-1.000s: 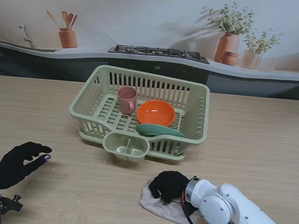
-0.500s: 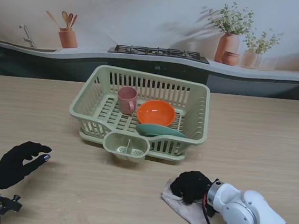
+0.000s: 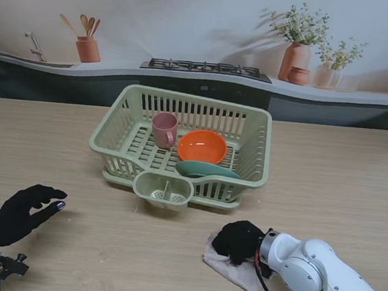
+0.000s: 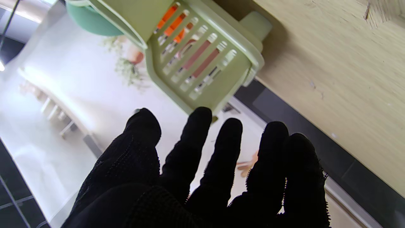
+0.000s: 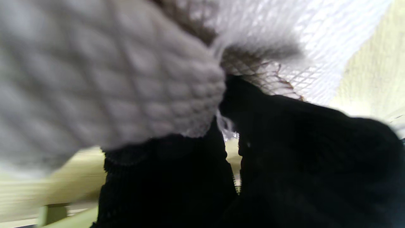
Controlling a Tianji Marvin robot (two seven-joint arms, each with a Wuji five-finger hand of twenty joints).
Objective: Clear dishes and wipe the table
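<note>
Since half a second ago the right hand (image 3: 238,241) and the cloth (image 3: 231,269) under it have slid back toward the robot's left along the near edge of the table (image 3: 342,180); a second ago they sat farther left again. Left hand unmoved.

Table: pale wood grain, wide, bare over most of its right half.

Dish rack (image 3: 184,144): light green slatted plastic, centred toward the far edge, with a small round cutlery cup (image 3: 164,191) on its near side. Inside: pink cup (image 3: 164,129) upright at the left, orange bowl (image 3: 203,146) in the middle, teal plate (image 3: 205,169) leaning against the near wall, touching or just beside the bowl.

Cloth: off-white to grey-beige, crumpled, lying flat on the table near the near edge, right of centre, nearer to me than the rack and apart from it. The right wrist view shows a waffle or quilted weave (image 5: 104,82), blurred, bunched against the black-gloved fingers (image 5: 164,183).

Right hand: black glove, fingers curled down and clamped on the cloth, pressing it to the table.

Left hand (image 3: 22,213): black glove, at the near left corner, raised off the table, fingers (image 4: 190,148) spread and slightly bent, nothing in its grasp.
</note>
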